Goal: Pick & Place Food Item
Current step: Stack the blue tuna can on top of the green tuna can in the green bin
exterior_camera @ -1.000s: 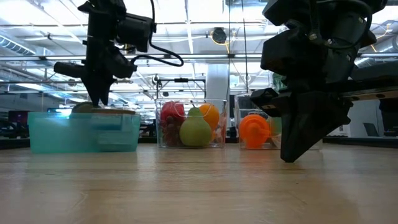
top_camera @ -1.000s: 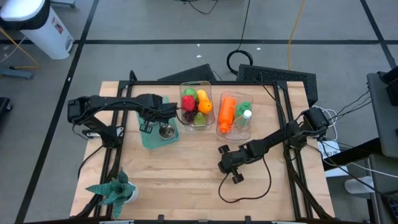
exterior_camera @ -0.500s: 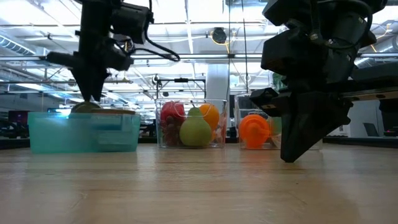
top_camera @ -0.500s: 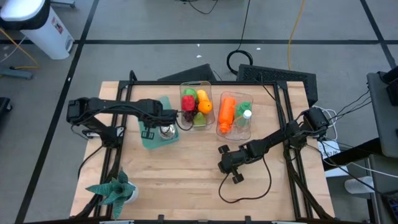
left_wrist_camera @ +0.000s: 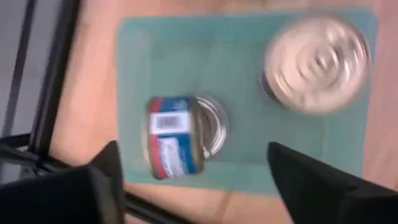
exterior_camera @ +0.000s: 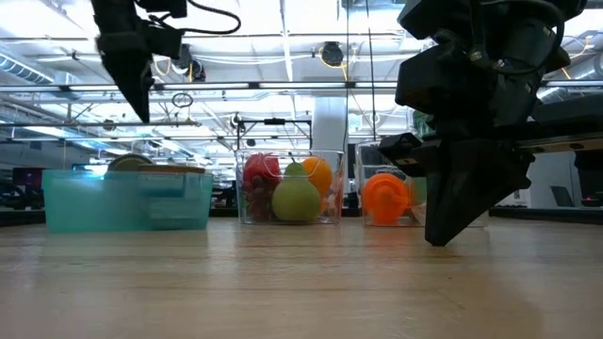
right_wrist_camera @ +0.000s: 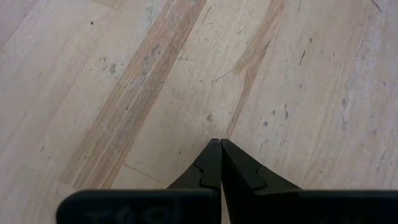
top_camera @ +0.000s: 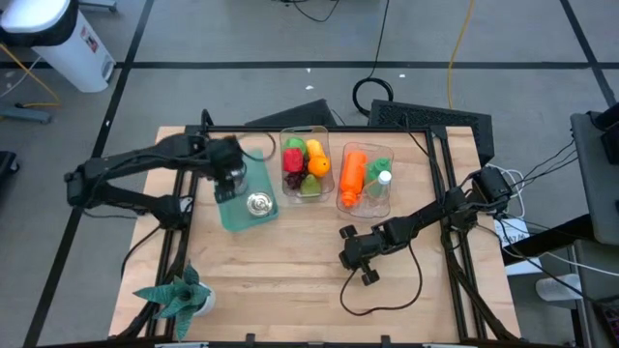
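The left gripper (left_wrist_camera: 193, 180) hangs above the teal tray (top_camera: 232, 215) at the left centre of the high view, clear of everything. In the left wrist view its two dark fingers (left_wrist_camera: 99, 180) stand well apart at the bottom of the frame, with nothing between them. A can with a red, white and blue label (left_wrist_camera: 171, 138) lies on its side in the tray, just above the gap between the fingers in that picture. A second can (left_wrist_camera: 317, 68), standing with its shiny round top up, sits in the tray's upper right of that frame, apart from the first. In the high view this silver can top (top_camera: 258, 203) shows near the tray's right side.

To the right of the tray on the wooden desk (top_camera: 290, 280) stand two clear containers: one (top_camera: 304, 162) holds a red, a green, an orange-yellow piece and a pear-like fruit, the other (top_camera: 366, 179) an orange carrot-shaped item and a small white-capped bottle.

The right gripper (right_wrist_camera: 216, 163) rests low at the desk's centre right, its fingers pressed together with tips against bare wood. A green plant-like figure (top_camera: 179, 295) stands at the desk's lower left corner.
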Robot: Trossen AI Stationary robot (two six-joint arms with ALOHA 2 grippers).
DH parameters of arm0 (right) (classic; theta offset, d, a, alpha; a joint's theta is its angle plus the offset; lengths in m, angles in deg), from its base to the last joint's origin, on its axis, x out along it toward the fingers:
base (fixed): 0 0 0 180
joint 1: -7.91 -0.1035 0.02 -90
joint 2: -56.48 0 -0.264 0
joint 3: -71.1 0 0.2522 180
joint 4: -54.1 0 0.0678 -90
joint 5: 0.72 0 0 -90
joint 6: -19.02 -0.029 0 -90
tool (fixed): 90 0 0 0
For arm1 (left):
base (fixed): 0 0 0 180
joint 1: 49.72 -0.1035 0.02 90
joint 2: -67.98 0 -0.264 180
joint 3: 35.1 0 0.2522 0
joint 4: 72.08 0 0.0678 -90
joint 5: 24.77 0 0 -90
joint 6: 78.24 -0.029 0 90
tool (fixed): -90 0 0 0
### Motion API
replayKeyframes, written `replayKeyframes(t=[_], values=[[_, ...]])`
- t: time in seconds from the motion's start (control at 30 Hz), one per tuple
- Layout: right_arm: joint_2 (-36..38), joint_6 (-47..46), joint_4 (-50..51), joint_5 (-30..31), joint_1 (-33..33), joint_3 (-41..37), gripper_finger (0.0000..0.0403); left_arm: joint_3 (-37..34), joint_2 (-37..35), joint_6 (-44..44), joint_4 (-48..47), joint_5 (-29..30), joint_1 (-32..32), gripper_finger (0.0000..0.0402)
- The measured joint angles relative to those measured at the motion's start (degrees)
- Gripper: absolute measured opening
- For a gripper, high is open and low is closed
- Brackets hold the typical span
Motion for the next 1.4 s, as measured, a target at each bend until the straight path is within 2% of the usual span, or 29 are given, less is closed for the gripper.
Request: replayKeyframes(t=[0.17,0.3,0.43,0.7,1.07,1.27,1.4], values=[[0.0,0.7,0.0,0.0,0.0,0.0,0.0000,-4.0,-0.5,4.3,5.4,-1.4,-4.8,0.0359],[0.0,0.3,0.0,0.0,0.0,0.0,0.0000,-9.6,1.2,3.5,10.4,-5.1,-7.1,0.0396],[0.0,-0.4,0.0,0.0,0.0,0.0,0.0000,-12.4,1.0,2.0,14.9,-8.3,-8.3,0.0387],[0.0,-0.1,0.0,0.0,0.0,0.0,0.0000,-12.5,0.1,-0.6,13.3,-13.3,-8.6,0.0398],[0.0,0.2,-0.1,0.0,0.0,0.0,0.0000,-12.5,-1.7,-11.1,14.1,-12.3,-8.6,0.0396],[0.0,0.4,-0.1,0.0,0.0,0.0,0.0000,-12.4,-3.2,-13.7,9.5,-10.7,-8.6,0.0395],[0.0,0.7,-0.1,0.0,0.0,0.0,0.0000,-12.4,-3.1,-13.7,8.3,-7.7,-8.6,0.0395]])
